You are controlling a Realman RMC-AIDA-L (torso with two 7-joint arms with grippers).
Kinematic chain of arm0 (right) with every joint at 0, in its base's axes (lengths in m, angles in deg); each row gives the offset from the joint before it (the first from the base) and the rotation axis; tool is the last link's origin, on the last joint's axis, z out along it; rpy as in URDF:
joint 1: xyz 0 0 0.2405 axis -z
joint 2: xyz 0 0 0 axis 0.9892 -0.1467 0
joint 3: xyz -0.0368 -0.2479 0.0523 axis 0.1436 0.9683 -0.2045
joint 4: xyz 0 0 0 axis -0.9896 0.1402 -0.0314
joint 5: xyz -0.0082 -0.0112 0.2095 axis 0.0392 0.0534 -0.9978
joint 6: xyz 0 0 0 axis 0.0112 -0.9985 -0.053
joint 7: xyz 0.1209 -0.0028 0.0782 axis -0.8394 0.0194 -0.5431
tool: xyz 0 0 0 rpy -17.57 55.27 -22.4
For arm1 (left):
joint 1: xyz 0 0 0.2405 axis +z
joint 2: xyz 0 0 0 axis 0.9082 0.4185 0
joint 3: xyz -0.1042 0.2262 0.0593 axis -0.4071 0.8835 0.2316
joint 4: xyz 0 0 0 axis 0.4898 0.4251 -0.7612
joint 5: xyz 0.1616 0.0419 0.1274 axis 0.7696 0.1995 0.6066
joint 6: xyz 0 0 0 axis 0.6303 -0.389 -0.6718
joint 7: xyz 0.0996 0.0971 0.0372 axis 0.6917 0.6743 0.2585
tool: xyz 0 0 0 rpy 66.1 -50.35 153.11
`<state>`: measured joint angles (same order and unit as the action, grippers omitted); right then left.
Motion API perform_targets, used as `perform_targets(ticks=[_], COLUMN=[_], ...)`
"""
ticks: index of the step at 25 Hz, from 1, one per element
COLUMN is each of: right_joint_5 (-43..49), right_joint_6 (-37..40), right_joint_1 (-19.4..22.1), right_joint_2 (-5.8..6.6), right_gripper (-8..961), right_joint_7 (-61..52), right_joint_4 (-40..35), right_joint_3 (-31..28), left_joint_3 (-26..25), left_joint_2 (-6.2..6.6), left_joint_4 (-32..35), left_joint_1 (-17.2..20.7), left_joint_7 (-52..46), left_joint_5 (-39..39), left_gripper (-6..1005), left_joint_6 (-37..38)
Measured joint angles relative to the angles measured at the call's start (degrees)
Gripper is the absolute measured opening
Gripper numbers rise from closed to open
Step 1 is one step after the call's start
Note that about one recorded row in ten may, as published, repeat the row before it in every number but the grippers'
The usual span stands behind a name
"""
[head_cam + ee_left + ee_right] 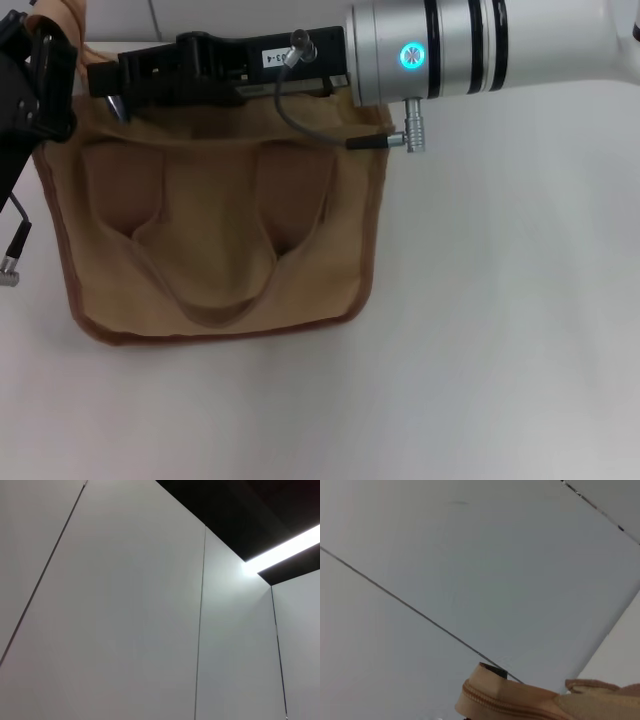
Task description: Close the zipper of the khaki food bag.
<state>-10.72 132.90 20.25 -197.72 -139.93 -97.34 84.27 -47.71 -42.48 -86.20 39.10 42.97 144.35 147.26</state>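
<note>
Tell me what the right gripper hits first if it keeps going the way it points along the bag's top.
Probably the left gripper, at the far corner of the tan canvas food bag. The right gripper points across the bag's top edge toward it; depth is unclear.

The right end effector [108, 85] covers the far top edge of the khaki food bag [215, 235] — the zipper's [502, 706] slider is hidden — its fingertips indistinct.

partial "3-4" label on right tool [110, 88]
</note>
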Motion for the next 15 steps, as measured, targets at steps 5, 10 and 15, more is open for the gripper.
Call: perform_targets(ticks=[5, 10, 15], right_joint_5=[0.4, 0.6, 0.6], right_joint_6=[-0.2, -0.5, -0.5], right_joint_1=[-0.3, -0.4, -0.4], right_joint_2=[-0.01, -0.02, -0.1], right_gripper=[429, 176, 34], right_joint_7=[1.3, 1.3, 2.0], right_joint_4=[0.2, 0.2, 0.0], right_joint_3=[0.1, 0.1, 0.1], left_joint_3=[0.0, 0.0, 0.0], left_joint_2=[0.0, 0.0, 0.0], left_joint_4=[-0.1, -0.1, -0.1], left_joint_1=[0.0, 0.0, 0.1], left_joint_7=[0.0, 0.2, 0.3], left_joint_5=[0.0, 0.0, 0.0], left_gripper=[53, 53, 54], left_joint_6=[0.0, 0.0, -0.1])
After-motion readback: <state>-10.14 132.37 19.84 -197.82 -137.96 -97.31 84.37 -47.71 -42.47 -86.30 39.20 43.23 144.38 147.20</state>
